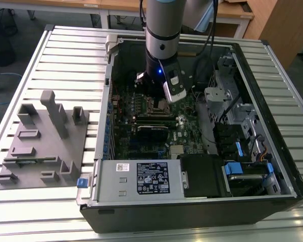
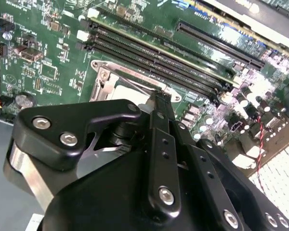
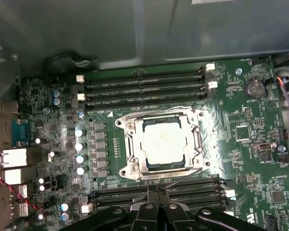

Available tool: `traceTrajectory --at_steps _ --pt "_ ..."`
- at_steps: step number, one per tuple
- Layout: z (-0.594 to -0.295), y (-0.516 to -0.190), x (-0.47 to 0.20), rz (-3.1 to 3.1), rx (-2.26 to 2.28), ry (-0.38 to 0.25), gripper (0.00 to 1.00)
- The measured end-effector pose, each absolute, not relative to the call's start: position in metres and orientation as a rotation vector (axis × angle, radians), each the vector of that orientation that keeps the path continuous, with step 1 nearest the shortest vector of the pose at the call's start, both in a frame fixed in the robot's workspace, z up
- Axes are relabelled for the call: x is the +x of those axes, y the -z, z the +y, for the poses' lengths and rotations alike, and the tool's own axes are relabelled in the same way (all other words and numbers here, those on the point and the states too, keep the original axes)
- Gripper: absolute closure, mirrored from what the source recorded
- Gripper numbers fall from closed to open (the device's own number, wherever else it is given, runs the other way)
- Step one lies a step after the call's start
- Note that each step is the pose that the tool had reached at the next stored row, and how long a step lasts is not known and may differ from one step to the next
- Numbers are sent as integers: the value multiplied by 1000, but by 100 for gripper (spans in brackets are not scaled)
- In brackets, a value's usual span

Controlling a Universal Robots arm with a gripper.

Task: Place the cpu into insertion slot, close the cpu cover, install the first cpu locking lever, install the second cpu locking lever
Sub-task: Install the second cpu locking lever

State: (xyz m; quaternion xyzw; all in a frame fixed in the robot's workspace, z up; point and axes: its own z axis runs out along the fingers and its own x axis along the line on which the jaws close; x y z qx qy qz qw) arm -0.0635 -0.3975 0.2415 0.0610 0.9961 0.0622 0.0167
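My gripper [image 3: 156, 204], fingers together, hangs near the cpu cover [image 3: 160, 142] mid-frame; misaligned pressing could bend its thin lever.

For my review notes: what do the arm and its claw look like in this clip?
The arm is a silver-grey tube with a pale blue ring, a small blue light glowing near its wrist, and black cables alongside. The claw is matte black linkage bars joined by silver hex screws.
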Motion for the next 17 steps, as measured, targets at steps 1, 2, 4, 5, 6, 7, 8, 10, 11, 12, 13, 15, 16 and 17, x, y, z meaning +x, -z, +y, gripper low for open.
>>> traceTrajectory --at_steps 1,2,4,5,6,7,8,10,11,12,13,15,16,17 --pt "-398 -240 -64 3096 190 -193 90" --pt "-399 -238 -64 3097 190 -193 90" --pt "-399 -235 -64 3097 190 -193 90" --pt "-399 -234 -64 3097 190 -193 90" --pt "-399 -233 -64 3097 190 -193 90" --pt "-399 -233 -64 3097 190 -193 90" --pt "-399 -232 -64 3098 190 -193 90" --pt "-399 -231 -64 3097 190 -193 90" --pt "-399 -230 -65 3098 190 -193 90" --pt "-399 -229 -65 3098 190 -193 90" --pt "-399 -228 -66 3098 190 -193 90" --pt "-399 -225 -67 3098 190 -193 90" --pt "-399 -224 -67 3098 190 -193 90" --pt "-399 -223 -68 3099 190 -193 90"
